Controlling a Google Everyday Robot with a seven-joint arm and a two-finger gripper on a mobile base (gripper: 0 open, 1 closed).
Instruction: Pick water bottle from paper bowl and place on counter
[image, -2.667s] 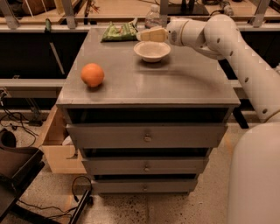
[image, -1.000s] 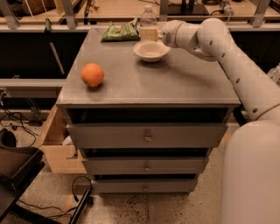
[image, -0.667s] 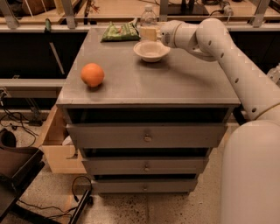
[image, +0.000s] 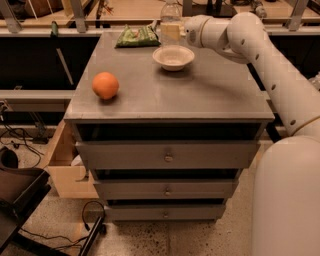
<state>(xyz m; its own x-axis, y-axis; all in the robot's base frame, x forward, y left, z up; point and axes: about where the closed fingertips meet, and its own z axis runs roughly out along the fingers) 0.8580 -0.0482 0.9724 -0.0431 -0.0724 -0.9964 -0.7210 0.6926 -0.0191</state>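
Note:
The water bottle (image: 170, 17), clear, is upright just above the far rim of the paper bowl (image: 173, 57). My gripper (image: 171, 34) reaches in from the right at the back of the counter (image: 210, 92) and is shut on the bottle's lower body. The bottle's base is clear of the bowl, which looks empty and stands on the counter's back middle. The white arm (image: 250, 40) stretches over the counter's right back corner.
An orange (image: 105, 85) sits on the counter's left side. A green snack bag (image: 137, 36) lies at the back left, next to the bowl. Below the top are three drawers with knobs (image: 168, 158). A wooden box (image: 62, 165) stands on the floor at left.
The gripper has closed in on the bottle and shifted a little left and up with it; the bottle now hangs above the bowl's far rim. The bowl and orange have not moved.

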